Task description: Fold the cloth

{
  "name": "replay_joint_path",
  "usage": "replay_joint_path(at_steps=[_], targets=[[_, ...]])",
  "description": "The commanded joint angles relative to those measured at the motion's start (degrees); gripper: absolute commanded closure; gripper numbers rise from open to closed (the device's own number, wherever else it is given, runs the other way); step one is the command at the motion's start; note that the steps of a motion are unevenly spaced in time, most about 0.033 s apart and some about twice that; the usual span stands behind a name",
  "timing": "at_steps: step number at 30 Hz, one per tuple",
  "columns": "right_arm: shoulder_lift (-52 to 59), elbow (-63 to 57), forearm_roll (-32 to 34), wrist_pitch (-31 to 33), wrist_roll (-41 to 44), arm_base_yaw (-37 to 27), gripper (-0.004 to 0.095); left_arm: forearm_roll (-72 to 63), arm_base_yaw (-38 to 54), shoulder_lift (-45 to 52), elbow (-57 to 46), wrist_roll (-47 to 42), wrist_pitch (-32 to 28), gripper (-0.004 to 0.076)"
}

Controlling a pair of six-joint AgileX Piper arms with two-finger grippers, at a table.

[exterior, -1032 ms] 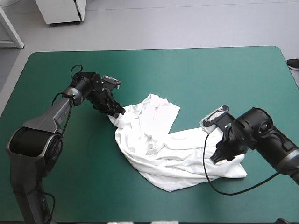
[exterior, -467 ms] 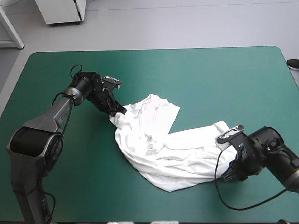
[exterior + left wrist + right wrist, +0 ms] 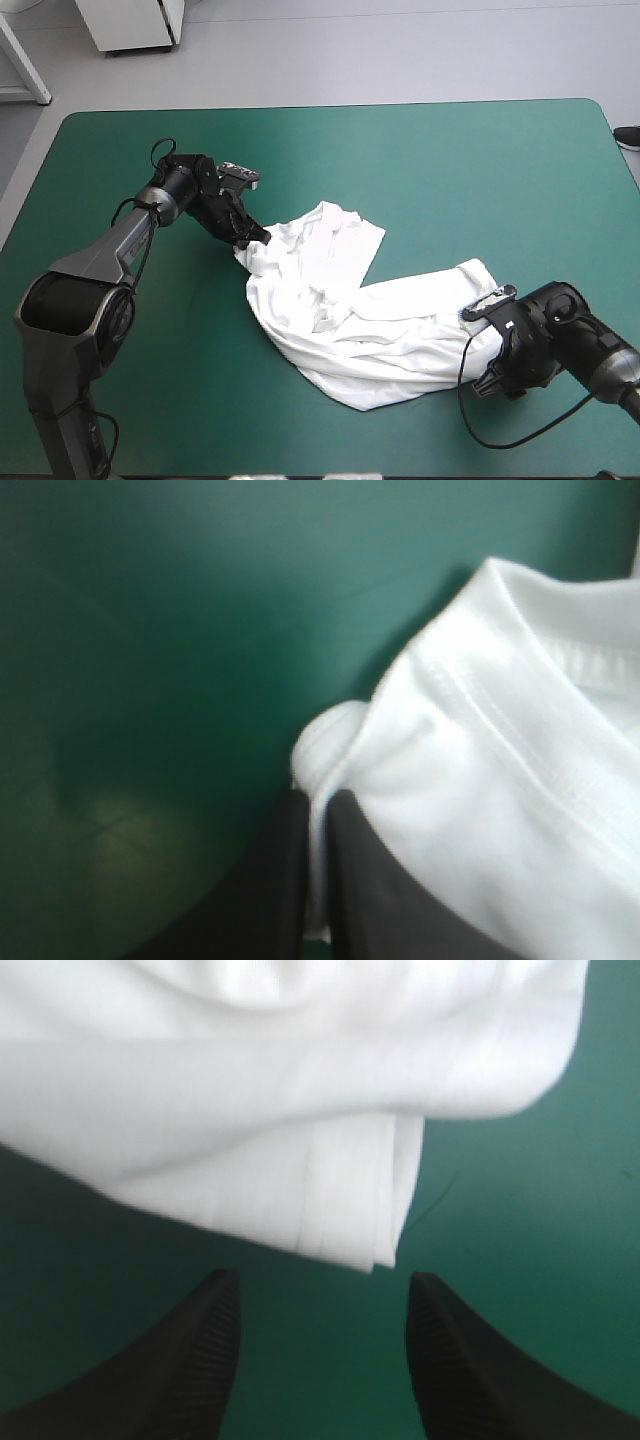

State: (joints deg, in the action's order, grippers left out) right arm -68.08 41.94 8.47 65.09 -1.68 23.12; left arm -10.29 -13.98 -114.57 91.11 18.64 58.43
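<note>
On the teal-green cover (image 3: 450, 170), the rumpled white short-sleeved T-shirt (image 3: 380, 320) sprawls, one edge clamped by the black-fingered left gripper (image 3: 318, 808), a corner just ahead of the parted right gripper (image 3: 320, 1278).

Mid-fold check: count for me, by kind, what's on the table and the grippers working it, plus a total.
T-shirt: 1
Grippers: 2, left gripper shut on the T-shirt, right gripper open, just short of its edge
Table: 1
Total: 4
</note>
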Motion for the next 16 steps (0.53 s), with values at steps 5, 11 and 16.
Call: replay_joint_path(at_steps=[5, 11, 16], targets=[[-4.16, 1.02, -0.04, -4.36, -0.67, -2.61, 0.0424, -1.6, -0.35, 2.6, 1.4, 0.15, 0.02, 0.0733], [-6.93, 1.02, -2.32, -7.42, -1.8, -5.02, 0.0424, -1.86, -0.35, 2.6, 1.4, 0.41, -0.08, 0.0733], [-11.44, 1.02, -4.42, -7.57, -2.86, -5.02, 0.0467, -1.86, -0.35, 2.6, 1.4, 0.41, 0.03, 0.0733]])
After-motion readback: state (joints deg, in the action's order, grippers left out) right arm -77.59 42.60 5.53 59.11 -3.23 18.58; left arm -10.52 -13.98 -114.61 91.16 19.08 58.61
